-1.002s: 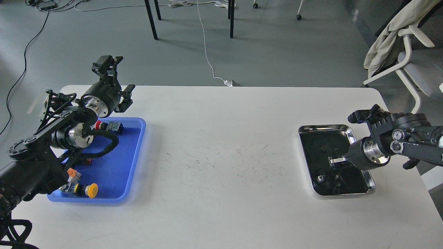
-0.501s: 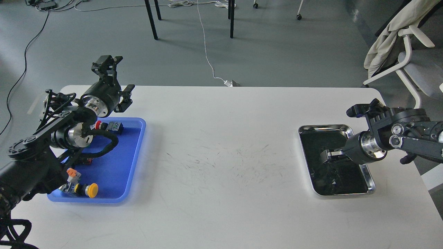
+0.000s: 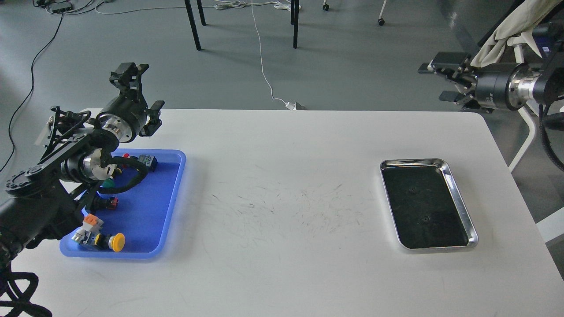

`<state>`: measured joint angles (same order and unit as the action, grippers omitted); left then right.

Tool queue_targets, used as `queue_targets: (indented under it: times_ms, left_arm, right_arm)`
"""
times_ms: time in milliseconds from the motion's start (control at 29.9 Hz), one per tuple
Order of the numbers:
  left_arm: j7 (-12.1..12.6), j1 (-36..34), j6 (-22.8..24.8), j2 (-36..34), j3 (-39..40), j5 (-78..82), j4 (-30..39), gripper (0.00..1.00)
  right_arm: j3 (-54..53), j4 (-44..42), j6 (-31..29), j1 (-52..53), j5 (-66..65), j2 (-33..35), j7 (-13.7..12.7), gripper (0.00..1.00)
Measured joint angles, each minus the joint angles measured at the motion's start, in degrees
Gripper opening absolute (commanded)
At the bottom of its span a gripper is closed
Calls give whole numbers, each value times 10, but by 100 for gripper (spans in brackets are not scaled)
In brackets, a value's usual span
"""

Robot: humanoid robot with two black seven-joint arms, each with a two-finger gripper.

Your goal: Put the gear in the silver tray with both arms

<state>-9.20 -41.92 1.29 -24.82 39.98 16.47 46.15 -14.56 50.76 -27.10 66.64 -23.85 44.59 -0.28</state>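
Observation:
The silver tray (image 3: 461, 203) lies on the right side of the white table. Two small dark gear-like pieces (image 3: 412, 190) lie on its dark bottom, hard to make out. My right gripper (image 3: 435, 80) is held high beyond the table's far right corner, well away from the tray, with its jaws apart and nothing between them. My left gripper (image 3: 129, 74) is raised above the far end of the blue tray (image 3: 174, 193). Its fingers look apart and empty.
The blue tray on the left holds several small parts, among them a yellow push button (image 3: 116, 242), an orange connector (image 3: 91, 219) and a red button (image 3: 125, 156). A chair with a cloth (image 3: 506, 26) stands beyond the right edge. Table legs and cables are on the floor behind.
My right gripper has lifted out of the silver tray and swung up and back to the far right, empty. My left gripper has shifted slightly up and left.

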Motion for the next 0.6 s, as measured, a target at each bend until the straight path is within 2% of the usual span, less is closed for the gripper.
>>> queue_targets:
  times_ms: [100,200,301,434,601]
  left_arm:
    - [2,-3,0,0,0,-3,0,98]
    - [3,-4,1,1,3,-8,0,98]
    - [3,-4,2,4,11,-12,-1,98]
    - [3,-4,4,5,27,-44,-1,98]
    - [3,-4,10,7,30,-72,0,98]
  right_arm:
    - [-69,-98,2,-43,167,-47,28,96]
    - [-125,-140,-6,-107,325,-83,41,96]
    - [-184,-105,-8,-196,410,-107,47,97]
    - [-270,-2,-9,-301,424,-127,54,97]
    - [-306,41,-9,-345,424,-137,54,97]
